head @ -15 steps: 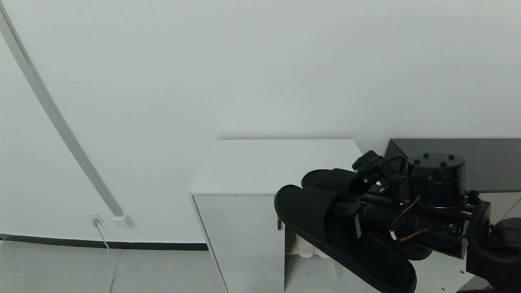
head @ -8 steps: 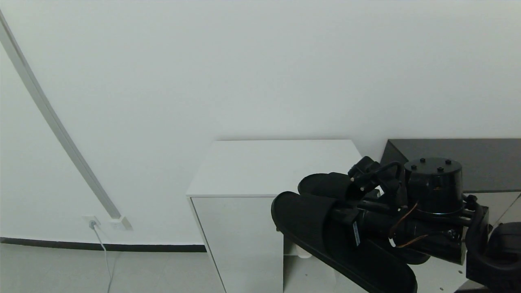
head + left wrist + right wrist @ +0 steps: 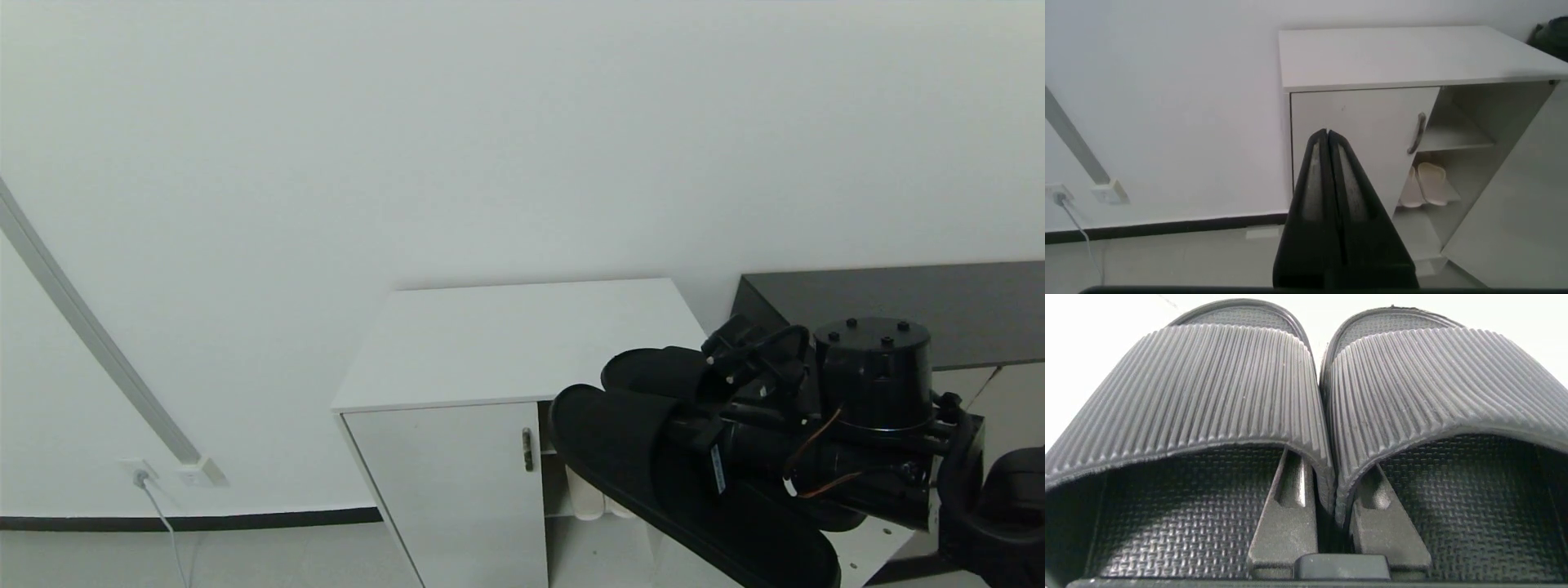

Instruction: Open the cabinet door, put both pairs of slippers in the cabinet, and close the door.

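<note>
My right gripper [image 3: 700, 412] holds a pair of black slippers [image 3: 620, 429] side by side in the air, in front of the white cabinet [image 3: 506, 343]. In the right wrist view its fingers [image 3: 1286, 527] reach under both ribbed straps, shut on the touching inner edges of the black slippers [image 3: 1233, 392]. The cabinet's left door [image 3: 449, 482] is closed. The right compartment stands open, and a pair of white slippers [image 3: 1429, 184] lies on a lower shelf inside. My left gripper [image 3: 1328, 163] hangs shut and empty, back from the cabinet [image 3: 1404, 57].
The opened right door [image 3: 1511, 212] swings out towards me. A dark-topped unit [image 3: 898, 298] adjoins the cabinet on the right. At the lower left, a wall socket with a cable [image 3: 140, 475] sits below a slanting conduit [image 3: 73, 310]. Bare floor lies before the cabinet.
The head view has shifted, so the cabinet now sits further left in the picture and the left door's handle shows. The right gripper still holds the black slippers the same way.
</note>
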{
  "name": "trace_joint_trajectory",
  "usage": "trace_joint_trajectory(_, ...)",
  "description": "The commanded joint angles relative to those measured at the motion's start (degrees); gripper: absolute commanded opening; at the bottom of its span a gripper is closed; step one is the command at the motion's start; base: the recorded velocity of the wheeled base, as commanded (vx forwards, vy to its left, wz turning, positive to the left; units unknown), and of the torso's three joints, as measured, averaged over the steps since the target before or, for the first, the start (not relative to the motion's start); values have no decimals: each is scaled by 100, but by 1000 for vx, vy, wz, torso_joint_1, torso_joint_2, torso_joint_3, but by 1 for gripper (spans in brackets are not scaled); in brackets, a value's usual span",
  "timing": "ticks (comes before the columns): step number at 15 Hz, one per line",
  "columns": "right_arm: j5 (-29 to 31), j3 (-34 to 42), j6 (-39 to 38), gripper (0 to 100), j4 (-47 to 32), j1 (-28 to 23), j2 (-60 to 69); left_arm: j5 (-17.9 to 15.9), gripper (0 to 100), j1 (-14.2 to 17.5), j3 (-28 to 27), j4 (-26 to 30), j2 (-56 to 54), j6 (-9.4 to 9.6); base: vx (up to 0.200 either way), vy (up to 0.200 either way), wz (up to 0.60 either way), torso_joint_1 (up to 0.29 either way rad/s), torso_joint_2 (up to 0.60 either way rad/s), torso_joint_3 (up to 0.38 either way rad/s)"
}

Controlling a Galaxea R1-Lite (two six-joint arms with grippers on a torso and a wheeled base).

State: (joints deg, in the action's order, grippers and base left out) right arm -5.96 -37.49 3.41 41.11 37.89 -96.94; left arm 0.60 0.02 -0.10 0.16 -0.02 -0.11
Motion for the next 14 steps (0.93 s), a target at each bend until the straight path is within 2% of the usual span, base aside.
trace_joint_trajectory(1,-2,4,1,0,3,-1,-9,2,0,-2,1,2,2,-7,0,0,0,0,0,0)
trace_joint_trajectory(4,-2,4,10,0,3,-1,-36,2,0,-2,1,2,2,-7,0,0,0,0,0,0)
trace_joint_trajectory(7,-2,4,37,0,3,-1,-44,19,0,-2,1,2,2,-15,-200,0,0,4,5,7)
trace_joint_trajectory(14,-2,48,37,0,20,8,-44,19,0,-2,1,2,2,-15,0,0,0,0,0,0)
